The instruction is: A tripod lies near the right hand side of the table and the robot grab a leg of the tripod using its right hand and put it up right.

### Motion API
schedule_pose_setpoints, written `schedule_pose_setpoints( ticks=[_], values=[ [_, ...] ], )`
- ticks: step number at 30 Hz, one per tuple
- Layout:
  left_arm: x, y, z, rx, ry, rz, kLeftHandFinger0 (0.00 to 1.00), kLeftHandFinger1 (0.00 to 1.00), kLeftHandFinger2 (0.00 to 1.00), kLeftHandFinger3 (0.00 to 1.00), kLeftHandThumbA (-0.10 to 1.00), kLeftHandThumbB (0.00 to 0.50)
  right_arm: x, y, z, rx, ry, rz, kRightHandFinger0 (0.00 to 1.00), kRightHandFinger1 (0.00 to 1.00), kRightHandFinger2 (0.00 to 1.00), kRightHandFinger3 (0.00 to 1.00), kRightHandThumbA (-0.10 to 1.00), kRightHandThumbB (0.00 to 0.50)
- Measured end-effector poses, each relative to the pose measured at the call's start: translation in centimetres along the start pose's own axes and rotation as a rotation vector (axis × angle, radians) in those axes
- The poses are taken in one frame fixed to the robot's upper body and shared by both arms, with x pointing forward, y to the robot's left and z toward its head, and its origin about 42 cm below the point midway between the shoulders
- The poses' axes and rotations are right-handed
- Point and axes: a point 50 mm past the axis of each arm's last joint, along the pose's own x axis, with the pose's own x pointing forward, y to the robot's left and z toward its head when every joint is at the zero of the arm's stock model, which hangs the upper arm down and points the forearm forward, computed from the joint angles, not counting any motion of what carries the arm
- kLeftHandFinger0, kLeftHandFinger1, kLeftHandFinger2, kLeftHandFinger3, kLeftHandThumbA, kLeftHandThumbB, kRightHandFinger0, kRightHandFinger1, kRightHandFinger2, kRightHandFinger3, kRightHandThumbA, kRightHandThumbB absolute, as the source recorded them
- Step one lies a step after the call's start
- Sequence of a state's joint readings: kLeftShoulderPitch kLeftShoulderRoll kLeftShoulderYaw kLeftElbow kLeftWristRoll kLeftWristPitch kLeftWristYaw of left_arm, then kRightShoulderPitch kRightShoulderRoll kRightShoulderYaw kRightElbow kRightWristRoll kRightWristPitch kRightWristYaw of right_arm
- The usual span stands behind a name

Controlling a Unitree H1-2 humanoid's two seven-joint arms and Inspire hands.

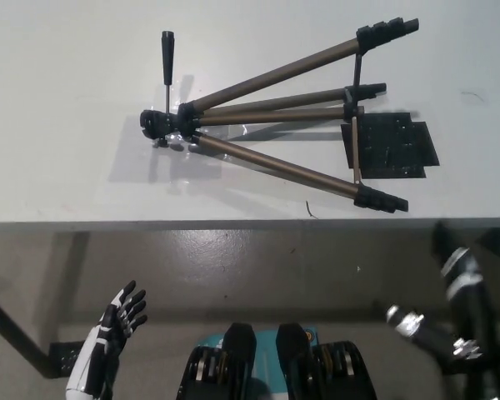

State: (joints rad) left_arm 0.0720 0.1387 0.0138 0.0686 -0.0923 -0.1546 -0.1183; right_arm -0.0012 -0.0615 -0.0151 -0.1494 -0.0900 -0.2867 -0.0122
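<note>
- Right hand (450,325) nearest cam, low at bottom right, below the table edge (233,223); blurred, black w/ silver bits. Can't tell if it's spread or closed. Holds nothing, well apart from tripod.
- Left hand (121,321) rests at lower left, also below table level, fingers (133,302) spread, empty. No role in this step, leave it there.
- Tripod (275,125) lies flat on white table, right-of-centre. Head (162,127) points picture-left, pan handle (167,58) sticks up toward far side. Legs fan out to the right.
- Near leg (292,169) runs diagonally toward the table edge; its black foot (382,199) is the part closest to the right hand.
- Far leg (300,62) angles away; middle leg (275,110) about level. Thin brace (355,142) links them near the feet.
- Black mat (396,148) lies under/beside the leg ends; looks flat, shouldn't snag, but watch it.
- Step in hand, as I read it: reach already started. Hand needs to rise over the edge first.
- Best bet: grab near leg mid-tube, on the bronze section, not the foot. Wrap fully round, tube is thin and smooth, likely to spin.
- Lifting by one leg will swing the head end; pivot slowly on the feet, expect legs to be already spread enough to stand.
- Risk: pan handle catching the table, tripod sliding off the near edge.
</note>
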Motion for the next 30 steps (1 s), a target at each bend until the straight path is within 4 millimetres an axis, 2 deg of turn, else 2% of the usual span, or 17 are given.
schedule_pose_setpoints(
  ticks=[1,2,4,6,7,9,11,14,19,22,26,27,28,30],
  values=[
    [0.0,0.0,0.0,-0.001,0.0,-0.003,1.0,1.0,1.0,1.0,1.0,0.153,1.1,-0.8,1.2,-0.028,-0.052,-0.005,1.0,1.0,1.0,1.0,0.83,0.249],
    [0.0,0.0,0.0,-0.001,0.0,-0.004,1.0,1.0,1.0,1.0,1.0,0.146,1.9,-1.2,2.1,-0.046,-0.087,-0.009,1.0,1.0,1.0,1.0,0.86,0.297],
    [0.0,0.0,0.0,-0.001,0.0,-0.006,1.0,1.0,1.0,1.0,1.0,0.14,4.9,-2.5,4.7,-0.103,-0.196,-0.012,1.0,1.0,1.0,1.0,0.79,0.295],
    [0.1,-0.1,0.0,-0.002,-0.001,-0.009,1.0,1.0,1.0,1.0,1.0,0.14,8.1,-3.4,7.4,-0.161,-0.292,-0.001,1.0,1.0,1.0,1.0,0.78,0.302],
    [0.1,-0.2,0.0,-0.002,0.0,-0.01,1.0,1.0,1.0,1.0,1.0,0.152,9.3,-3.6,8.4,-0.183,-0.318,0.005,1.0,1.0,1.0,1.0,0.88,0.322],
    [0.0,-0.2,-0.1,-0.003,0.003,-0.012,1.0,1.0,1.0,1.0,1.0,0.155,11.7,-3.9,10.3,-0.24,-0.365,0.029,1.0,1.0,1.0,1.0,0.88,0.324],
    [0.0,-0.2,-0.2,-0.004,0.005,-0.012,1.0,1.0,1.0,1.0,1.0,0.17,13.8,-4.0,11.9,-0.294,-0.4,0.06,1.0,1.0,1.0,1.0,0.87,0.362],
    [0.0,-0.2,-0.2,-0.004,0.008,-0.012,1.0,1.0,1.0,1.0,1.0,0.163,17.4,-3.7,14.4,-0.382,-0.433,0.118,1.0,1.0,1.0,1.0,0.94,0.439],
    [0.0,-0.4,-0.4,-0.007,0.015,-0.013,1.0,1.0,1.0,1.0,1.0,0.161,23.3,-1.5,17.0,-0.503,-0.424,0.232,1.0,1.0,1.0,1.0,0.96,0.443],
    [-0.1,-0.4,-0.7,-0.008,0.024,-0.013,1.0,1.0,1.0,1.0,1.0,0.16,26.5,0.5,17.6,-0.573,-0.383,0.31,1.0,1.0,1.0,1.0,0.96,0.477],
    [-0.3,-0.3,-1.1,-0.01,0.04,-0.011,1.0,1.0,1.0,1.0,1.0,0.148,30.6,3.6,17.7,-0.694,-0.303,0.43,1.0,1.0,1.0,1.0,0.96,0.5],
    [-0.3,-0.3,-1.2,-0.01,0.042,-0.011,1.0,1.0,1.0,1.0,1.0,0.157,31.4,4.4,17.6,-0.726,-0.281,0.459,1.0,1.0,1.0,1.0,0.96,0.487],
    [-0.3,-0.3,-1.2,-0.01,0.043,-0.011,1.0,1.0,1.0,1.0,1.0,0.143,31.8,4.7,17.5,-0.739,-0.27,0.47,1.0,1.0,1.0,1.0,0.96,0.499],
    [-0.4,-0.3,-1.3,-0.011,0.046,-0.01,1.0,1.0,1.0,1.0,1.0,0.135,33.6,6.7,17.2,-0.827,-0.211,0.544,1.0,1.0,1.0,1.0,0.96,0.5]
  ],
)
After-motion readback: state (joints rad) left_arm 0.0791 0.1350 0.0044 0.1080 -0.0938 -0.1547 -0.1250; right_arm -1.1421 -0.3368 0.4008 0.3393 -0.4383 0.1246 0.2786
